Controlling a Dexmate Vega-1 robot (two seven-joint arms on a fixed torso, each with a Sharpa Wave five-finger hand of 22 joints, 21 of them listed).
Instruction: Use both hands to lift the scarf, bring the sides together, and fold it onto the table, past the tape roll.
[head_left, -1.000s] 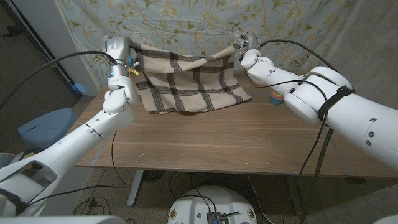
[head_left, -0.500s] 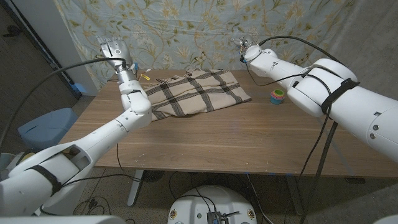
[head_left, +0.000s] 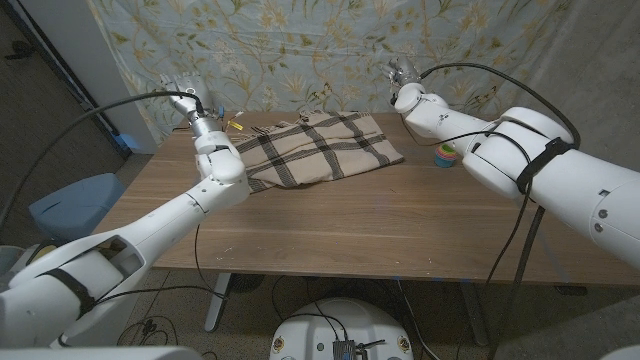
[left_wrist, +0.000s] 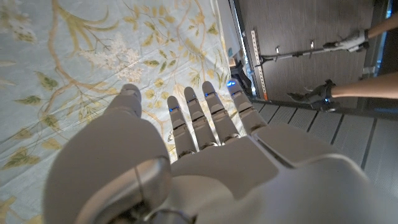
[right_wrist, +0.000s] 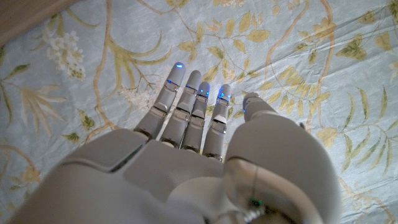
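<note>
Scarf (head_left: 315, 148) lying folded in a loose heap on the table (head_left: 350, 220), plaid cream with dark stripes, below and between the two raised hands, touching neither. Nearer to the right hand than to the left hand, with its left end just under the left forearm.

Tape roll (head_left: 445, 154) standing on the table below the right arm, off to the side of the scarf's right end, apart from it, coloured in bands.

Left hand held up above the table's far left corner, holding nothing; in the left wrist view (left_wrist: 186, 155) fingers (left_wrist: 193, 118) straight and slightly apart, pointing toward the flowered curtain (left_wrist: 74, 74). A small yellow thing (head_left: 236, 126) just below that wrist, near the scarf's edge, too small to tell.

Right hand lifted over the table's far right side, likewise holding nothing; in the right wrist view (right_wrist: 199, 162) fingers (right_wrist: 186, 106) stretched out close beside one another, tips lit blue, facing the same curtain (right_wrist: 323, 56).

Beyond the left hand in its wrist view, a dark ribbed wall (left_wrist: 298, 37) and a person's arms (left_wrist: 367, 87) at the edge.
</note>
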